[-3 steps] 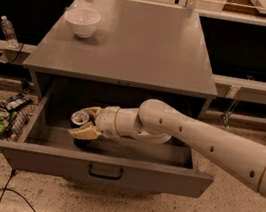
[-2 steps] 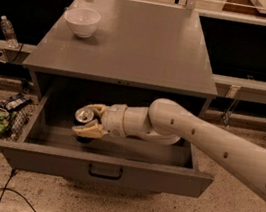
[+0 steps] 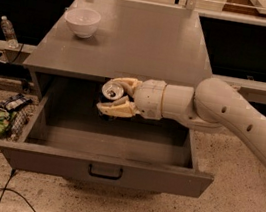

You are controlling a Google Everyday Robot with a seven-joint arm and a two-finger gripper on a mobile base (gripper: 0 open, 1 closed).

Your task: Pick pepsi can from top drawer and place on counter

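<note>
The top drawer (image 3: 104, 169) of the grey cabinet stands pulled open, its front panel with a dark pull handle facing me. My gripper (image 3: 109, 95) reaches in from the right on a white arm and is shut on the pepsi can (image 3: 111, 92). Only the can's silver top and a bit of dark body show between the cream fingers (image 3: 115, 108). The can is held above the drawer's back part, just below the front edge of the counter (image 3: 138, 43).
A white bowl (image 3: 82, 21) sits on the counter's back left. A clear water bottle (image 3: 7, 30) stands on a ledge at the left. Crumpled wrappers (image 3: 5, 114) lie on the floor left of the drawer. A black stand and cables are at bottom left.
The gripper has lifted the can up and to the right, from low in the drawer to near the counter's front edge.
</note>
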